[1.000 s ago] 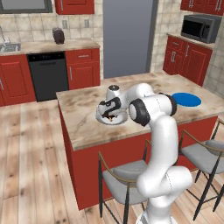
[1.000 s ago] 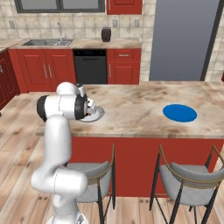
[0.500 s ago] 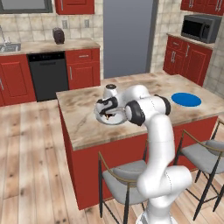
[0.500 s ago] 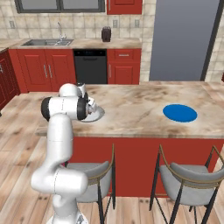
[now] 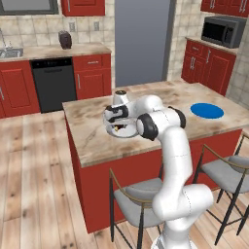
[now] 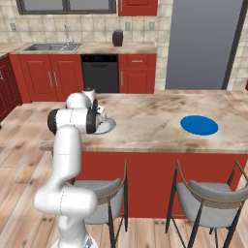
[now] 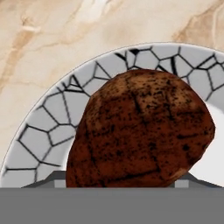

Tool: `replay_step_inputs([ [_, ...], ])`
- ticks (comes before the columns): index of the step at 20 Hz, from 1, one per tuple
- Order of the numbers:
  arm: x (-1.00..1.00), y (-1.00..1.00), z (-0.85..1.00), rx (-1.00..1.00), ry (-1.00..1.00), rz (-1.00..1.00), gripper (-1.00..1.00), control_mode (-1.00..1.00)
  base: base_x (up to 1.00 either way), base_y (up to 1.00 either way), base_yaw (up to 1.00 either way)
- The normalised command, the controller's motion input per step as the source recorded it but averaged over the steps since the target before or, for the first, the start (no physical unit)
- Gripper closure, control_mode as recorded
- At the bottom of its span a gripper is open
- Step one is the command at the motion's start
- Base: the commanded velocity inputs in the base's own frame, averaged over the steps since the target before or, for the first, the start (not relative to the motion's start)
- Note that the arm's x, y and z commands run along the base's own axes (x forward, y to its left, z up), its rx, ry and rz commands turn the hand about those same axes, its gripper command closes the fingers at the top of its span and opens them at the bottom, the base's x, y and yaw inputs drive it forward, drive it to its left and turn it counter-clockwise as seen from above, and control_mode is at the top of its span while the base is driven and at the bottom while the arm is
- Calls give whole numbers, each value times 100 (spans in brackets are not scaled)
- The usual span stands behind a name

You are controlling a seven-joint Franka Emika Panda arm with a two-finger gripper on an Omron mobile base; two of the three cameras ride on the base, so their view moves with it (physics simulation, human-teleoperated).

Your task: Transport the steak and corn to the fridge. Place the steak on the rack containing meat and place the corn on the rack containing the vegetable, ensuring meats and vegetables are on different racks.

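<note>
Left base view: the tool (image 5: 118,124) reaches down into a grey plate (image 5: 127,133) on the marbled bench (image 5: 92,136). To its right, well apart on the same bench, lies a flat blue disc (image 5: 206,110). Beyond the tool, past the far edge of the bench, stands the tall grey fridge (image 5: 141,41), its doors closed.

Right base view: the tool (image 6: 99,120) sits over the plate (image 6: 107,127), near the left end of the bench (image 6: 155,121); the arm's wrist hides most of the plate. The blue disc (image 6: 199,124) lies well to the tool's right, and the fridge (image 6: 201,43) rises behind the bench, beyond and to the right of the tool.

Hand view: the steak (image 7: 140,133), a dark reddish-brown lump with black flecks, lies on the plate (image 7: 57,116) directly ahead of the tool and very close to it. Its long axis runs obliquely, from lower left to upper right in this view. The plate's rim bears a grey mosaic pattern with dark lines; its inner part is white. The tool's tips are spread, one on each side of the steak at the lower edge of the view.
</note>
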Motion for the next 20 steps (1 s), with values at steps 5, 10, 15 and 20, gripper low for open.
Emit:
replay_step_inputs([
  [5, -41, -6, 16, 2, 1, -6, 100, -100, 0, 0, 0],
  [10, -74, -17, 42, 3, 0, -4, 100, -100, 0, 0, 0],
  [15, -93, -20, 50, 1, 0, -1, 100, -100, 0, 0, 0],
  [20, -100, -40, 45, 1, -7, 1, 100, -100, 0, 0, 0],
])
